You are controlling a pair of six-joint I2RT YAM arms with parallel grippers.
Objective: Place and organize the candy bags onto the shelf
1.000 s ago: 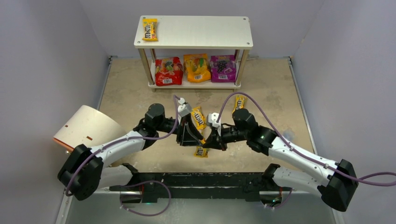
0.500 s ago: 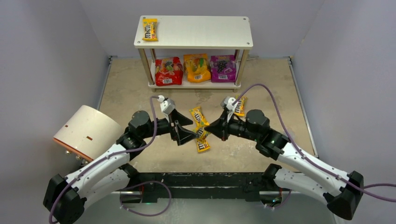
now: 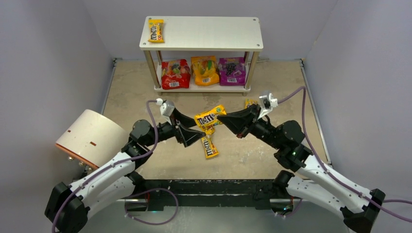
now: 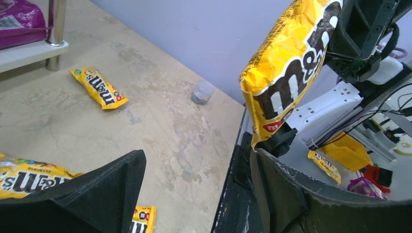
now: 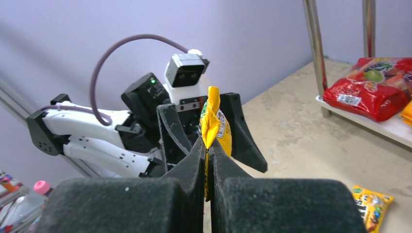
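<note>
So the handoff looks done: a second ago both arms were bunched low over the table on the same yellow M&M's packet [image 3: 210, 116], and now the left gripper [image 3: 198, 132] has let go, its fingers spread wide with nothing between them. The right gripper [image 3: 221, 118] has the packet to itself. In the right wrist view its jaws are pressed together on the packet's edge, and the thing hangs in the air between the two grippers, clear of the table. The right arm has also swung up and out toward the shelf [image 3: 201, 33] side, and I'd guess the left gripper takes the packet back next. The top board only has one yellow packet [image 3: 156, 30], at its left end, so there's lots of room beside it. The lower board already holds the red pouch [image 3: 175, 74], orange pouch [image 3: 205, 70] and purple pouch [image 3: 231, 71] in a row. Still to go: two loose packets [image 3: 210, 147] on the table right under the handoff spot and another packet [image 3: 250, 103] near the right arm.
</note>
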